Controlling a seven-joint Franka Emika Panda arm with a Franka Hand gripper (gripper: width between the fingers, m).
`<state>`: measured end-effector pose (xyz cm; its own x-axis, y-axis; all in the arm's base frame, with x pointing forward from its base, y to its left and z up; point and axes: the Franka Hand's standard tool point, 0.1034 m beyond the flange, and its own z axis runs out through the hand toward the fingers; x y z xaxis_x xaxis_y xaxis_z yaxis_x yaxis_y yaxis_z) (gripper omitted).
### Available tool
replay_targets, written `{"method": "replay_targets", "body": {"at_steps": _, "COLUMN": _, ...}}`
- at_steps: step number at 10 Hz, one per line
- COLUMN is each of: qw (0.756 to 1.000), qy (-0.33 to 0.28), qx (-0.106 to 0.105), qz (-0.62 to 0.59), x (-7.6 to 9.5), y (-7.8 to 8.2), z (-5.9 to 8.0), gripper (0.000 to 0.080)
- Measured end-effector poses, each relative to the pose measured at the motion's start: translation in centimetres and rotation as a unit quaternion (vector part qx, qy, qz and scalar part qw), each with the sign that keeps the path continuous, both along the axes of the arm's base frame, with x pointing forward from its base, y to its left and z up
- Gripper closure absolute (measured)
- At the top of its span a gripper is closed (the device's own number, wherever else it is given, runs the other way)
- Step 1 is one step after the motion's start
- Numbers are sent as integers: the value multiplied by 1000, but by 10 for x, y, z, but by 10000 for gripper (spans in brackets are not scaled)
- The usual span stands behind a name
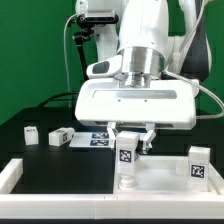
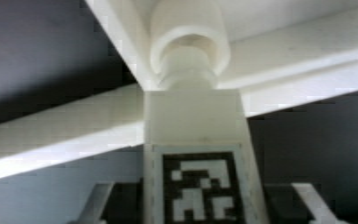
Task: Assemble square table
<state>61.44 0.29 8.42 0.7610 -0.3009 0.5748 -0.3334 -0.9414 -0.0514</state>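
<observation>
My gripper (image 1: 131,146) is shut on an upright white table leg (image 1: 127,160) that carries a black-and-white tag. The leg's lower end meets the white tabletop slab (image 1: 165,186) near its corner on the exterior view's left. A second tagged leg (image 1: 197,163) stands upright on the slab towards the exterior view's right. In the wrist view the held leg (image 2: 197,120) runs away from the camera between the fingers (image 2: 112,203) of my gripper (image 2: 202,208). Its rounded far end sits against a white surface. Two more legs (image 1: 31,134) (image 1: 60,136) lie on the black table at the exterior view's left.
The white rail frame (image 1: 12,176) edges the black surface at the front and at the exterior view's left. The marker board (image 1: 97,140) lies flat behind the gripper. A green backdrop and cables stand behind the arm.
</observation>
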Motion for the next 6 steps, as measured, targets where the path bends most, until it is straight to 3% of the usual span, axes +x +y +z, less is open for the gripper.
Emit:
{"method": "replay_targets", "body": {"at_steps": 2, "qw": 1000, "qy": 6, "qx": -2, "qz": 3, "x": -3, "y": 2, "z": -10, "gripper": 509}}
{"method": "replay_targets", "body": {"at_steps": 6, "qw": 1000, "qy": -5, "qx": -11, "qz": 5, "x": -3, "y": 0, "z": -11, "gripper": 509}}
